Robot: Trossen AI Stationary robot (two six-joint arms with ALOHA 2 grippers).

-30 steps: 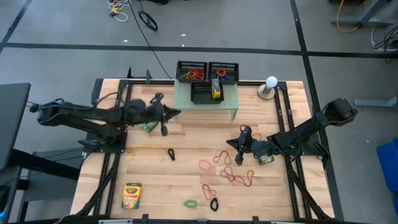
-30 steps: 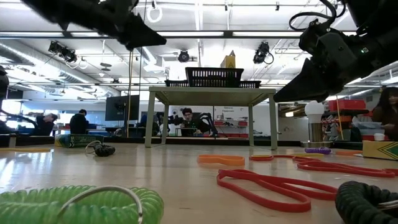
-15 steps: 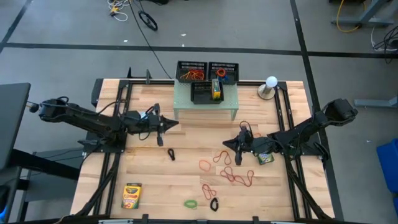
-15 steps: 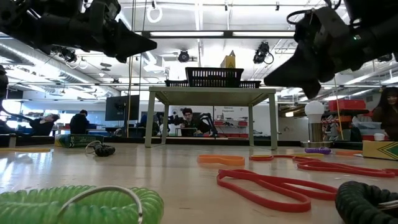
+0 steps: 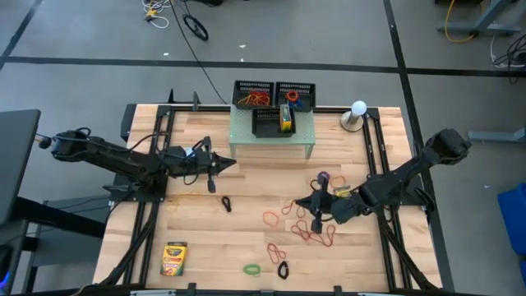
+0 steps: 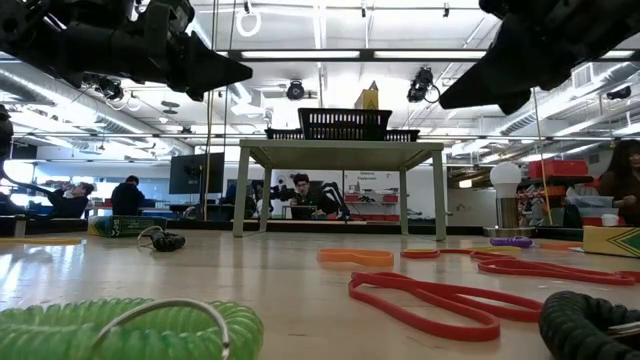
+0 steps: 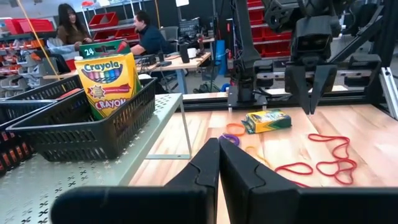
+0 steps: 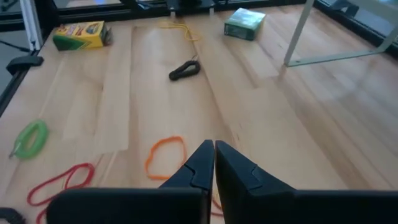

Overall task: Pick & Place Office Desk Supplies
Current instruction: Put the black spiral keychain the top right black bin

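Note:
My left gripper [image 5: 228,163] hangs shut and empty over the table's left middle, pointing level at the pale green riser [image 5: 299,140]. Above the red rubber bands [image 5: 316,235], my right gripper [image 5: 311,205] is shut and empty, tilted down. One crayon box [image 7: 109,84] stands in a black mesh tray [image 7: 74,127] on the riser. Another crayon box [image 5: 173,258] lies flat near the left front corner. A third crayon box [image 7: 266,120] lies by the right arm, and a fourth, showing a green side [image 8: 244,23], lies near the left arm. Orange [image 8: 165,155], green [image 5: 252,269] and black [image 5: 226,203] bands lie loose on the wood.
Two more black trays [image 5: 253,93] holding bands stand on the riser at its far edge. A white ball-topped stand [image 5: 358,108] is at the far right. A black coil [image 5: 283,269] lies near the front edge. People sit in the room beyond.
My right gripper has risen and drifted toward the near edge, over the red bands, still shut. My left gripper sank a little and tipped level early in the second, then stood still. Nothing on the table has moved.

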